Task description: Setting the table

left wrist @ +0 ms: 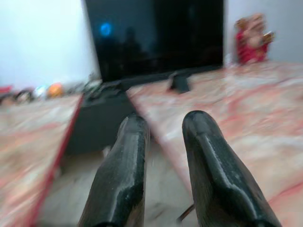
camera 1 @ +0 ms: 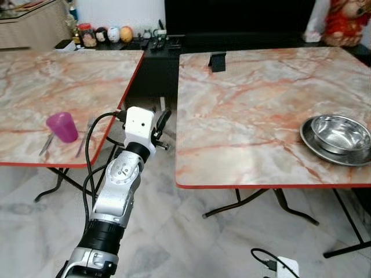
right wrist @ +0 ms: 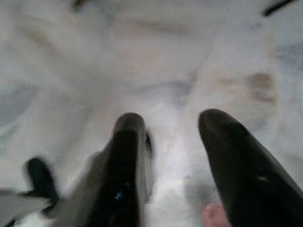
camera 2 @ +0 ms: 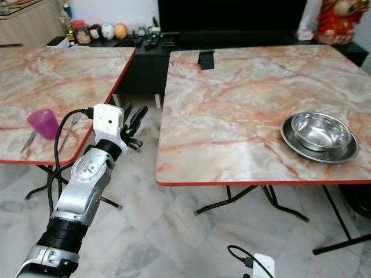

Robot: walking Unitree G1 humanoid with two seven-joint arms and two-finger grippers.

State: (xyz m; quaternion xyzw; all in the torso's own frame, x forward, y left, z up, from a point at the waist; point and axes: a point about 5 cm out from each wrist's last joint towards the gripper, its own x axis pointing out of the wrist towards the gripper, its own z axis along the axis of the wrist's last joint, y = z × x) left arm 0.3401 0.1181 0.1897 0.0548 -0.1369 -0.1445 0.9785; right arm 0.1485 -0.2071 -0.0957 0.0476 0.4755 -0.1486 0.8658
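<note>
A purple cup [camera 1: 62,127] stands near the front edge of the left marble table [camera 1: 35,81], with a utensil [camera 1: 47,143] lying on one side of it and another utensil [camera 1: 83,139] on the other. A steel bowl [camera 1: 340,132] rests in a steel plate [camera 1: 307,141] near the front edge of the right marble table [camera 1: 249,110]. My left gripper [camera 1: 161,124] is raised in the gap between the two tables, open and holding nothing. It is to the right of the cup. In the right wrist view my right gripper [right wrist: 173,142] hangs open over the pale floor.
A small black stand [camera 1: 217,61] sits at the far edge of the right table. Behind the tables is a black cabinet [camera 1: 156,52] with jars [camera 1: 88,35] and small items. A red figurine [camera 1: 346,20] stands at the back right. The white top of my right gripper, with its cable [camera 1: 284,267], shows above the floor.
</note>
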